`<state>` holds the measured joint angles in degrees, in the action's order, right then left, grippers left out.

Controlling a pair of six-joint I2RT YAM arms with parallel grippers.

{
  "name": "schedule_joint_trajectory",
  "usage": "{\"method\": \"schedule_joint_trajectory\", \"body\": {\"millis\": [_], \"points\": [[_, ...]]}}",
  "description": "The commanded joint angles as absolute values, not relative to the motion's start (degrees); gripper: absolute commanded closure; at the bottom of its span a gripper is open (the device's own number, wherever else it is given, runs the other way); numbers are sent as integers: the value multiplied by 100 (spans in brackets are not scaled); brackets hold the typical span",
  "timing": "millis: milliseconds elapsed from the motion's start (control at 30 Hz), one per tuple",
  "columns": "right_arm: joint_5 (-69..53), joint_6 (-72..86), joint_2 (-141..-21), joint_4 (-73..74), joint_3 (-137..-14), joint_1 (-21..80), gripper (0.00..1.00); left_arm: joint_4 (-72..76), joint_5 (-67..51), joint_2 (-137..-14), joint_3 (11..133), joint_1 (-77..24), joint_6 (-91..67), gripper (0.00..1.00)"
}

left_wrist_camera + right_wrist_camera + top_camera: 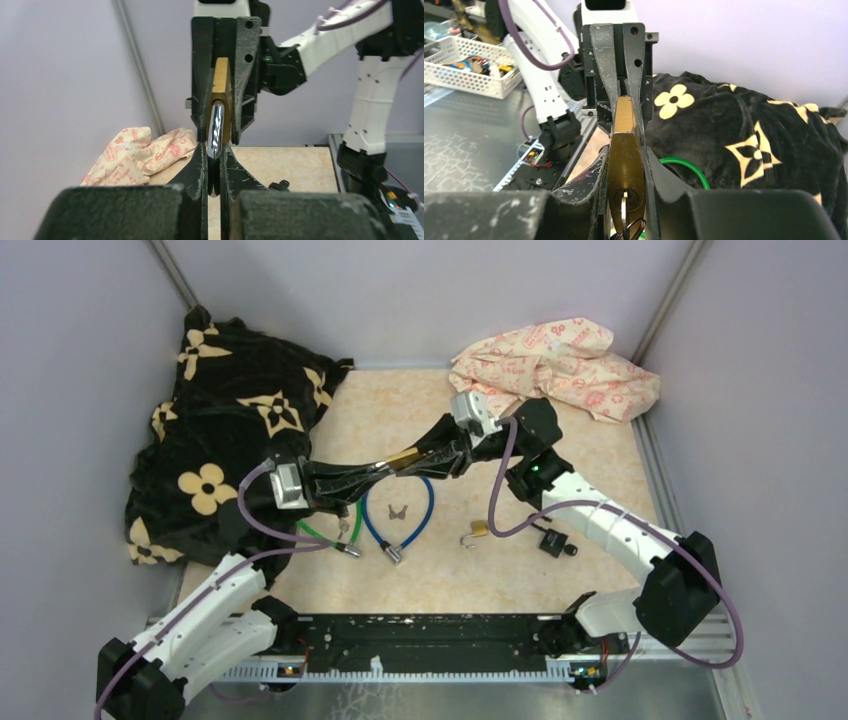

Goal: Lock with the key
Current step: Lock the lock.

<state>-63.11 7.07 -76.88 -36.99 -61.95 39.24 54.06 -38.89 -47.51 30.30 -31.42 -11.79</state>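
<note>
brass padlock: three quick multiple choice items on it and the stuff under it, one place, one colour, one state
1. Where is the brass padlock?
A. flat on the tabletop
B. held in the air between the left gripper and the right gripper
C. on the black cloth

2. What colour is the cable curving round the loose keys?
A. blue
B. red
C. white

3. What is the state of the brass padlock's keyhole?
A. empty
B. taped over
C. it has a key in it

Answers:
1. B: the left wrist view shows the left gripper's fingers closed on the silver shackle, and the right wrist view shows the right gripper's fingers on the brass body.
2. A: the top view shows a blue loop round the keys.
3. C: the right wrist view shows the key standing in the keyhole.
</note>
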Motion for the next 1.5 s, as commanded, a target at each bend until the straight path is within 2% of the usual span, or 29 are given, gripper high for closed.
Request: {"method": "schedule_joint_trajectory", "body": {"millis": [0, 100, 300, 333, 367, 400, 467, 500, 633, 733, 833, 900, 967, 1233, 1367, 1467], "points": [[-6542, 81, -8476, -2541, -6333, 4696, 100, 4917, -6031, -5226, 3489, -3876, -1276, 100], [-6371, -517, -8400, -1672, -6553, 4693, 100, 4736, -5960, -5189, 3548, -3876, -1236, 100], [-5919, -582, -7919, -1451, -6351, 4537, 100, 4508, -4905, -4823, 3334, -3824, -1064, 100], [-5866, -494, -7768, -1477, -6226, 4418, 87, 4371, -4633, -4723, 3293, -3793, -1019, 100], [-5881, -380, -7610, -1513, -6110, 4284, 66, 4250, -4309, -4611, 3246, -3733, -968, 100], [-5924, -249, -7460, -1527, -6009, 4114, 50, 4148, -4118, -4516, 3197, -3669, -911, 100], [-5937, -58, -7162, -1452, -5816, 3777, 6, 4053, -3897, -4314, 3066, -3504, -917, 100], [-5950, -46, -7027, -1330, -5747, 3613, 2, 4044, -3906, -4240, 3000, -3406, -979, 100], [-6218, -205, -6657, -513, -5688, 3110, 2, 4024, -4086, -3998, 2769, -3119, -1171, 100], [-6251, -550, -6519, 226, -5793, 2978, 5, 4003, -4218, -3936, 2709, -2910, -1247, 100], [-6282, -1068, -6514, 945, -6080, 2971, 13, 3951, -4291, -3904, 2677, -2760, -1240, 100], [-6247, -1218, -6581, 1239, -6230, 2971, 25, 3913, -4290, -3880, 2664, -2719, -1242, 100], [-6183, -1216, -6668, 1266, -6298, 2970, 36, 3946, -4311, -3880, 2659, -2719, -1263, 100], [-6237, -981, -6768, 534, -6355, 3010, 41, 4031, -4410, -3966, 2697, -2724, -1368, 100], [-6424, -1115, -6949, 685, -6541, 3021, 55, 4048, -4440, -3983, 2715, -2724, -1372, 100], [-6453, -1180, -7051, 739, -6610, 3052, 60, 4042, -4466, -3994, 2724, -2722, -1379, 100]]}}
